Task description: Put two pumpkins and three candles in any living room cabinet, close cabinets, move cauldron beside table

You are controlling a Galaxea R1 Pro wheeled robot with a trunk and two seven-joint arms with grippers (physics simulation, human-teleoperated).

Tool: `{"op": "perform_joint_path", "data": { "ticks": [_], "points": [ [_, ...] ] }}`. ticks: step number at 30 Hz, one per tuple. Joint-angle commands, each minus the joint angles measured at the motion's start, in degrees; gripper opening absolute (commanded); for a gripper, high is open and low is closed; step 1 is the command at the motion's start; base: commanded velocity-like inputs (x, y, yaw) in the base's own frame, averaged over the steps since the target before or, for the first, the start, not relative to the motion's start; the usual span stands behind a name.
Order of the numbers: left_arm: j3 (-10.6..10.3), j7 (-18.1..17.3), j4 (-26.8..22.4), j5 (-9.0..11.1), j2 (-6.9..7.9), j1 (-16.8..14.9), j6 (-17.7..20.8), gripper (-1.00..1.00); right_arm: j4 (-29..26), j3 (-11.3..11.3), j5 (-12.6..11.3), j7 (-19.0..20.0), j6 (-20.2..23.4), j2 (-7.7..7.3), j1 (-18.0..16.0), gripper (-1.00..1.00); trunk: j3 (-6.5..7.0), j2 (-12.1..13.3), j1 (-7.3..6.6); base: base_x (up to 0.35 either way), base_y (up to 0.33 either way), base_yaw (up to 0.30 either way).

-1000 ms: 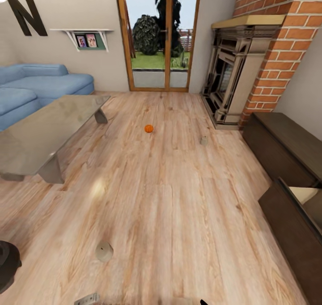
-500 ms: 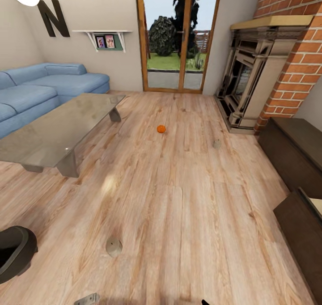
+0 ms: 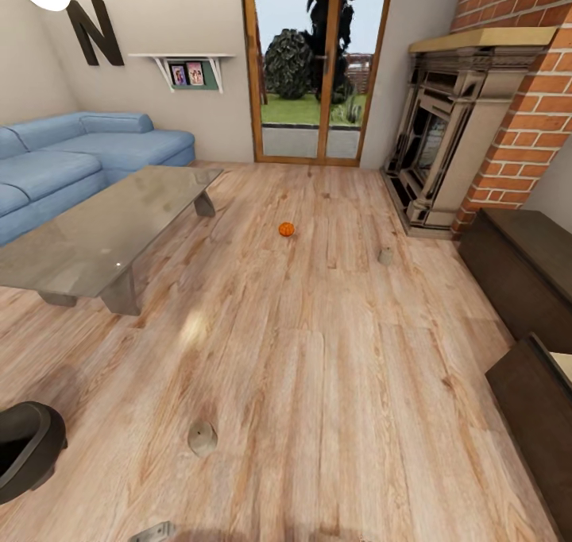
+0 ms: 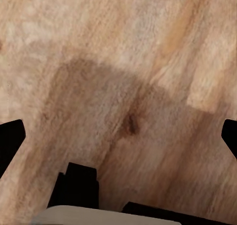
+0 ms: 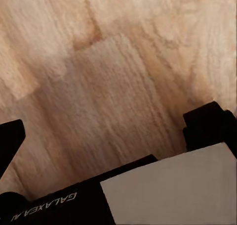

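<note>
Black-and-pale robot body parts over a wood floor

The left gripper (image 4: 118, 136) has black fingertips (image 4: 11, 141) at the frame edges, with blocky black housing and a pale grey panel behind. The right gripper (image 5: 118, 131) has matching black fingers (image 5: 10, 138), a pale grey plate, and white "GALAXEA" lettering beside that plate.

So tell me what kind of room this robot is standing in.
A living room, most likely. A blue sofa sits behind a low glass-topped coffee table, a fireplace is set in a brick chimney, and glazed doors open onto a garden. The floor is pale wood planks.
</note>
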Motion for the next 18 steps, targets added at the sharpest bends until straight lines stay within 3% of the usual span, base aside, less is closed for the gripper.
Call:
{"op": "perform_joint_path", "data": {
  "ticks": [1, 3, 6, 9, 14, 18],
  "points": [
    [-0.2, 1.6, -0.1, 0.5, 0.03, 0.0, 0.0, 1.0, -0.8, 0.9, 0.1, -2.9, -0.7, 0.23, 0.0, 1.0, -0.04, 0.0, -0.01, 0.0, 0.0, 0.0],
    [-0.2, 6.6, -0.1, 0.4, -0.39, 0.0, -0.2, 1.0, -2.2, 2.5, 0.1, -7.9, -1.4, 0.5, 0.0, 1.0, -0.04, 0.0, -0.01, 0.0, 0.0, 0.0],
    [-0.3, 10.5, -0.1, 0.3, -1.44, 0.0, -0.1, 1.0, -2.8, 3.1, 0.1, -9.7, -1.7, 0.55, 0.0, 1.0, -0.04, 0.0, -0.01, 0.0, 0.0, 0.0],
    [-0.6, 11.3, 0.2, -0.4, -1.86, 0.0, -0.2, 1.0, -3.0, 3.0, 0.0, -10.4, -2.8, 0.54, 0.0, 1.0, -0.04, 0.0, -0.01, 0.0, 0.0, 0.0],
    [-1.7, 11.2, 0.3, -6.6, -1.96, 0.0, -1.7, 1.0, -3.1, 3.3, 0.0, -10.6, -7.4, 0.54, 0.0, 1.0, -0.04, 0.0, -0.01, 0.0, 0.0, 0.0],
    [-2.0, 11.2, 0.4, -8.1, -2.01, 0.0, -2.5, 1.0, -3.1, 3.4, 0.1, -10.5, -8.5, 0.54, 0.0, 1.0, -0.04, 0.0, -0.01, 0.0, 0.0, 0.0]
  ]
}}
